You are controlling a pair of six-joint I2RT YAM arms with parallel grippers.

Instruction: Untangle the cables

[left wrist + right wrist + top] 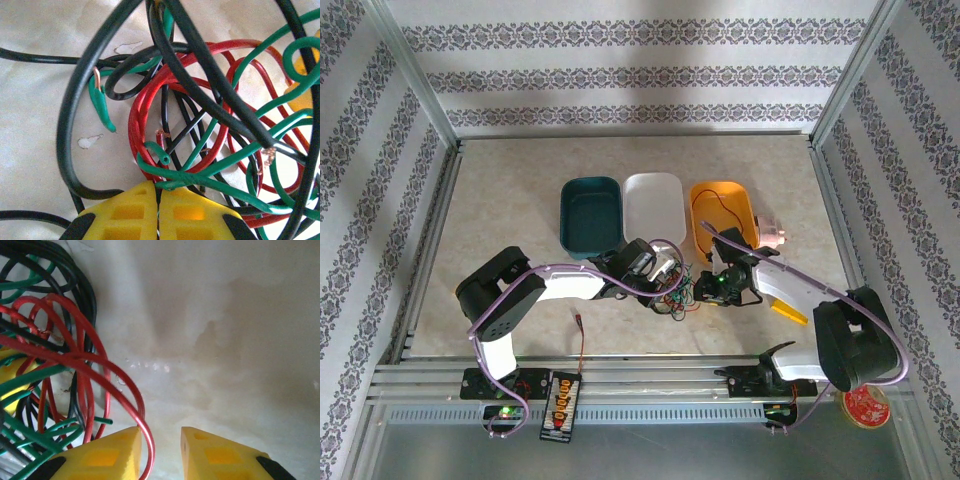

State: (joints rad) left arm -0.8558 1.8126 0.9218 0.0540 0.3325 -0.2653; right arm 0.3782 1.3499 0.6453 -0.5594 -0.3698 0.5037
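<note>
The cables (pixel 676 298) lie as a knot of red, green and black wires on the table, in front of the white bin. My left gripper (pixel 665 275) comes at the knot from the left. In the left wrist view the left gripper (pixel 159 189) is shut, its yellow fingers pinching a green strand of the cables (pixel 200 110). My right gripper (pixel 698 289) is at the knot's right side. In the right wrist view the right gripper (pixel 160 432) is open by a narrow gap. A red loop (pixel 145 440) runs down through that gap beside its left finger (pixel 107 457).
Three bins stand in a row behind the knot: teal (pixel 590 215), white (pixel 655 205) and orange (pixel 732 205), the orange one with a wire lying in it. A pink object (pixel 773 235) is right of them. A black board with orange plugs (pixel 560 405) sits at the near rail.
</note>
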